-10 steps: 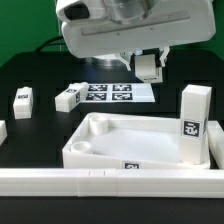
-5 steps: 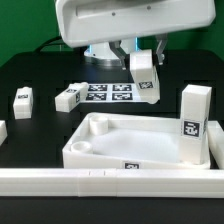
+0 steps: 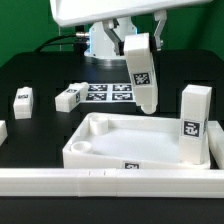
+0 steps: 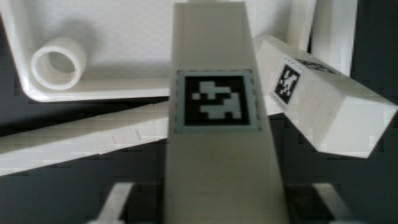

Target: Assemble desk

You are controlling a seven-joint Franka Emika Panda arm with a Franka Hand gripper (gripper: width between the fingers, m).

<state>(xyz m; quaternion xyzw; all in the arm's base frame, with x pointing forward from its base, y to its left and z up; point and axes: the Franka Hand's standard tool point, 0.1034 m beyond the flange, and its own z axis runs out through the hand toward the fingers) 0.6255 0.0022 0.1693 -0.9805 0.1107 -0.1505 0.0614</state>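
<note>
The white desk top (image 3: 120,150), a rimmed tray with round corner sockets, lies in the front middle of the table. One tagged leg (image 3: 194,122) stands upright at its right corner. My gripper (image 3: 139,38) is shut on another white leg (image 3: 141,78), which hangs slightly tilted above the tray's far edge. In the wrist view this held leg (image 4: 217,105) runs up the centre between my fingers (image 4: 125,200), tag facing the camera, with a round socket (image 4: 63,65) and the upright leg (image 4: 329,95) beyond it.
Two loose tagged legs (image 3: 22,100) (image 3: 68,97) lie at the exterior view's left, and part of another (image 3: 2,131) shows at the edge. The marker board (image 3: 108,93) lies behind the tray. A long low white rail (image 3: 100,182) runs along the front.
The arm has risen and shifted toward the exterior view's left with the leg. The leg now hangs nearer the tray's far edge.
</note>
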